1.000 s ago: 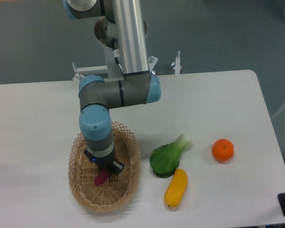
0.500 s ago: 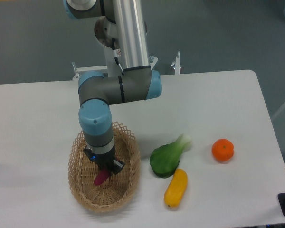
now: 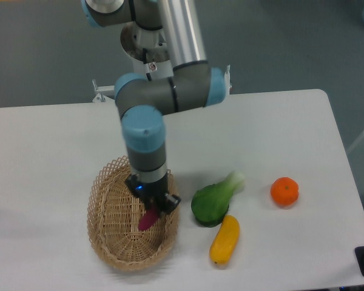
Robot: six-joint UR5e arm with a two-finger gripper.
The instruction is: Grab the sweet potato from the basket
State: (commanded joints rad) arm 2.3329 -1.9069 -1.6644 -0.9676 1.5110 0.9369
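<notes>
Now that my wrist sits further toward the basket's (image 3: 112,239) right rim than it did a second ago, the sweet potato (image 3: 148,219) has come along with it, and that is the change that matters. A second ago the magenta tuber lay low near the middle of the woven floor with my gripper (image 3: 153,209) down over it; now it hangs from my jaws, tilted with its lower tip pointing down-left, over the right half of the basket. My jaws are pinching the tuber's upper end; only its lower part shows below the black fingers. Whether that tip has fully cleared the wicker I cannot tell from this angle, though the whole arm looks higher and shifted right, so I judge the lift is under way rather than finished.

Beyond the rim, the bok choy (image 3: 213,200) lies just beside the basket on the white table (image 3: 279,127), the yellow squash (image 3: 225,240) sits below it, and the tangerine (image 3: 284,191) rests well apart to the right. None of them has moved.

My grip is near one end of a smooth, tapered thing, so I expect it could swing or slip; rising straight up before travelling seems the safer course, with the lattice rim close by.
</notes>
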